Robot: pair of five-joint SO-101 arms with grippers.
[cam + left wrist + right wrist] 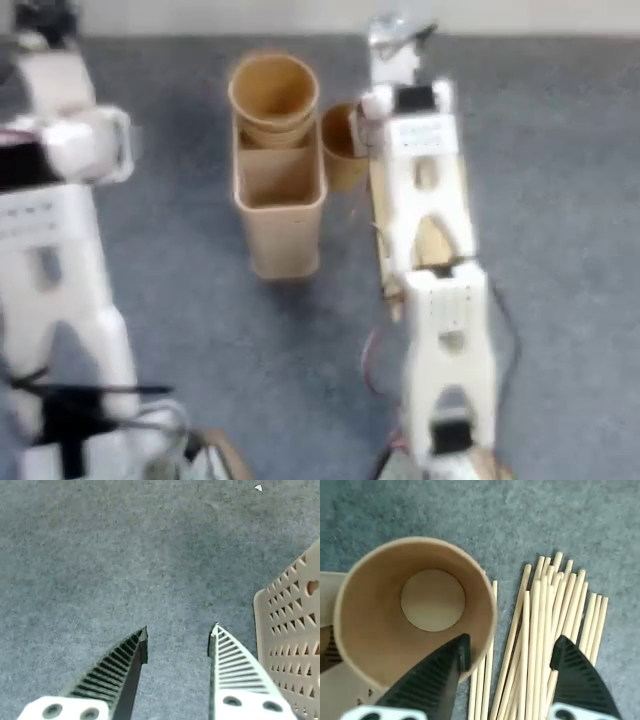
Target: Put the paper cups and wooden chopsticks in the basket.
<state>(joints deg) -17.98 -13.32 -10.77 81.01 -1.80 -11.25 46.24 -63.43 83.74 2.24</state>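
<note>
A tan perforated basket stands mid-table with paper cups stacked in its far end. Beside it stands one more paper cup, upright and empty. My right gripper is open just above it: one finger overlaps the cup's rim, the other hangs over the wooden chopsticks. These lie in a loose bundle on the carpet, partly under the right arm. My left gripper is open over bare carpet, with the basket's wall off to one side.
Grey carpet covers the table. The left arm stands at the left, away from the basket. Cables and the arm bases sit along the near edge. A corner of the basket shows behind the cup.
</note>
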